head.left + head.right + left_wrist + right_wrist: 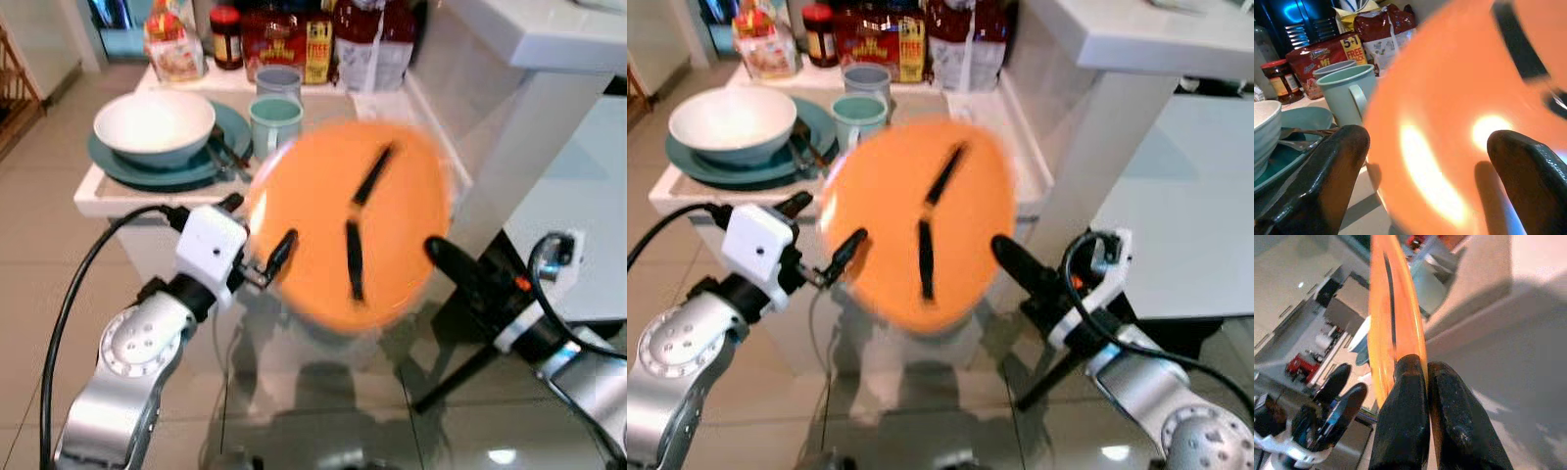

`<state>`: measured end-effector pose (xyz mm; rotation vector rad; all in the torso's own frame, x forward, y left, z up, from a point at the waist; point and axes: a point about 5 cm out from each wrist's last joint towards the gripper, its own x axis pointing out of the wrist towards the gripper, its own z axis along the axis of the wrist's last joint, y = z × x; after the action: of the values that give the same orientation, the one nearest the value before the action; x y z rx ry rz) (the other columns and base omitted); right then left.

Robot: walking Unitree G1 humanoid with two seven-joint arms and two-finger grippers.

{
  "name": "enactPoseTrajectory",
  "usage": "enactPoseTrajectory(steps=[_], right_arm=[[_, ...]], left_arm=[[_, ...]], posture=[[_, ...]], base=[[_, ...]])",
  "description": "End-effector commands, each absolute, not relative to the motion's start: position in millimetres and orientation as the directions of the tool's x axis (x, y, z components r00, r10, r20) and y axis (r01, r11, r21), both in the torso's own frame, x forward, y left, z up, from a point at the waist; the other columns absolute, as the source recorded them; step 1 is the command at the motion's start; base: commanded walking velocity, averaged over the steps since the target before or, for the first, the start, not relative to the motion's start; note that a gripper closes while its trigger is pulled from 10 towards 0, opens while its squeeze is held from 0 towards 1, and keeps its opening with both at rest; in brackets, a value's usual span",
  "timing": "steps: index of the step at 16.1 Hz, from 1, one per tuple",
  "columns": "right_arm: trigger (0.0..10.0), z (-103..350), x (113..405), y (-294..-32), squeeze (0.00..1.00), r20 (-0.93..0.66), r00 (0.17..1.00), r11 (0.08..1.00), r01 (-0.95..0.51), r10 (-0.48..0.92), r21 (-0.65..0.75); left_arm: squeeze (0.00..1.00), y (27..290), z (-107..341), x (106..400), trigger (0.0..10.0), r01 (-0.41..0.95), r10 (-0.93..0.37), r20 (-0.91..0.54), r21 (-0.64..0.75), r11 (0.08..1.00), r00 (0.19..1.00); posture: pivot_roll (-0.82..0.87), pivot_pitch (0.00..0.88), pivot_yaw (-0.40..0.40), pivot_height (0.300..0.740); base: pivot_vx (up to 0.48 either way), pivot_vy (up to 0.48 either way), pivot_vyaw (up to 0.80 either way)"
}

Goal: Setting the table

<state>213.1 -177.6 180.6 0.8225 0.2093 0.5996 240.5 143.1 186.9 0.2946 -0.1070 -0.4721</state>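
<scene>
left eye view: an orange plate (348, 223), blurred and tilted toward the camera, hangs in the air in front of a white side table (108, 196). two dark streaks cross its face; whether they are pattern or fingers seen through it cannot be told. on the table wait a white bowl (154, 125) on a teal plate (137, 168), cutlery and two pale mugs (275, 116), so most of the setting looks yet to be carried.

right eye view: the right gripper (1007, 257) meets the plate's rim; the left gripper (828, 243) sits just beside the opposite edge.

left wrist view: the left fingers (1327, 181) stand spread, released, the glossy plate between them.

right wrist view: the right fingers (1403, 421) are clenched on the thin edge, grasping it.
</scene>
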Motion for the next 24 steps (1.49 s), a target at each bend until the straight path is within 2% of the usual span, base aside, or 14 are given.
enactPoseTrajectory(steps=[1,3,5,6,14,21,24], right_arm=[[10.0,193,211,-181,0.00,0.117,0.812,0.551,-0.485,0.572,0.679],[10.0,192,213,-190,0.00,0.092,0.827,0.652,-0.501,0.555,0.569],[10.0,191,218,-196,0.00,0.091,0.847,0.696,-0.487,0.524,0.528],[10.0,195,218,-200,0.00,0.146,0.834,0.663,-0.518,0.533,0.540],[10.0,194,221,-200,0.00,0.194,0.848,0.649,-0.506,0.492,0.568],[10.0,200,236,-227,0.00,0.261,0.930,0.593,-0.366,0.259,0.717],[10.0,198,243,-239,0.00,0.246,0.957,0.546,-0.290,0.154,0.786]], left_arm=[[0.00,146,187,240,10.0,0.419,-0.452,0.038,0.315,0.852,0.891],[0.00,150,189,240,10.0,0.408,-0.444,0.042,0.325,0.853,0.895],[0.00,150,190,241,10.0,0.407,-0.445,0.046,0.328,0.853,0.895],[0.00,147,191,241,10.0,0.410,-0.449,0.053,0.325,0.852,0.892],[0.00,146,194,243,10.0,0.406,-0.448,0.066,0.319,0.856,0.892],[0.00,151,200,252,10.0,0.318,-0.365,0.107,0.310,0.896,0.925],[0.00,158,193,264,10.0,0.226,-0.248,0.059,0.248,0.942,0.967]], posture=[[0.07,0.037,-0.047,0.740],[0.07,0.038,-0.047,0.740],[0.07,0.040,-0.047,0.740],[0.07,0.042,-0.043,0.740],[0.07,0.044,-0.042,0.740],[0.07,0.041,-0.042,0.740],[0.07,0.041,-0.044,0.740]], base=[[0.000,-0.480,0.00],[0.000,-0.480,0.00],[0.000,-0.480,0.00],[0.000,-0.480,0.00],[0.000,-0.480,0.00],[0.000,-0.480,0.00],[0.000,0.000,0.00]])
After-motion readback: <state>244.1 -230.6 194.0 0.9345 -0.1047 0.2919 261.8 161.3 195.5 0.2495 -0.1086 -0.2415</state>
